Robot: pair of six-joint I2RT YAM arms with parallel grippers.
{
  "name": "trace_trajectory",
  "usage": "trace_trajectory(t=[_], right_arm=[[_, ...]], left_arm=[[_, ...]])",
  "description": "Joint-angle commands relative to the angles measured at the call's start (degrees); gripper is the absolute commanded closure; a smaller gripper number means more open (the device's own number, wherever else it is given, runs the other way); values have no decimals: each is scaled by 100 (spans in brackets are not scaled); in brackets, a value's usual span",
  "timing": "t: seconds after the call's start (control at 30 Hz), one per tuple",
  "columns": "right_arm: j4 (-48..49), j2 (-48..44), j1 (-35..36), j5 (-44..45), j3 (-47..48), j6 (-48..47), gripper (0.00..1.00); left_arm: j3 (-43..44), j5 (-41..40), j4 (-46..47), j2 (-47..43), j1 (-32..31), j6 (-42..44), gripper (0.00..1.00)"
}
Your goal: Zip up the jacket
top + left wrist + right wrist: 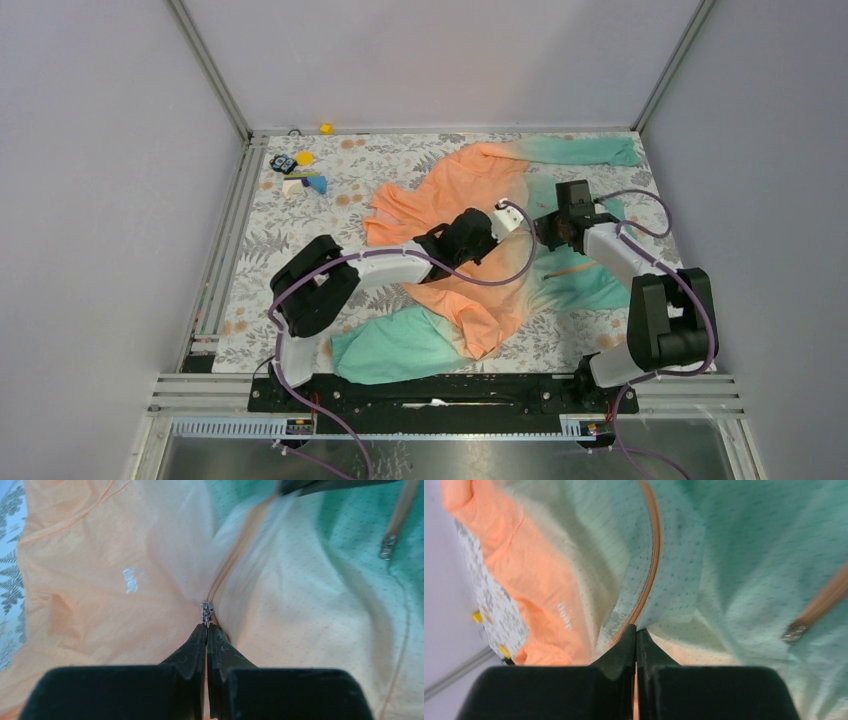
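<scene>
Top external view shows the large thin jacket (455, 185), orange at hood and shoulders and fading to mint-teal at hem and cuffs, spread across the floral-patterned table cover (400, 150), with both arms reaching over its middle. In the left wrist view the left gripper (206, 628) is clenched, its tips meeting just under the small silver zipper pull (206, 611), apparently pinching the tab. The pull sits where the cloth pales from orange towards teal. In the right wrist view the right gripper (636, 631) is clamped on the jacket at the orange front zipper tape (652, 555) in the teal part, seemingly anchoring the hem end. The step in hand looks like the draw itself: beyond the pull the tape runs as one joined line, so the zip seems part closed, with the orange upper stretch left to do. The next move calls for a steady pull towards the hood along the line of the teeth while the right arm keeps the tape taut, since slack thin fabric could bunch or snag. A small white logo (131, 580) is printed on the orange chest, but it is too blurred to read in either wrist view.
</scene>
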Motion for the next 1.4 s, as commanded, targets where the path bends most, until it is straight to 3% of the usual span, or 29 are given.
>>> trace_trajectory(t=[0.0, 0.3, 0.7, 1.0, 1.37], right_arm=[[-89, -438, -650, 691, -495, 346, 100], [47, -633, -1304, 920, -777, 191, 100], [310, -459, -1310, 708, -755, -4, 100], [536, -474, -1292, 361, -780, -458, 100], [769, -480, -1284, 656, -844, -845, 100]], left_arm=[[-344, -1034, 109, -303, 366, 53, 100], [-874, -1471, -135, -813, 1275, -464, 100], [-978, -3370, -1391, -1080, 2266, -2131, 100], [-1488, -3373, -1340, -1538, 2431, -2718, 100], [-1515, -3374, -1562, -1957, 3253, -3284, 100]])
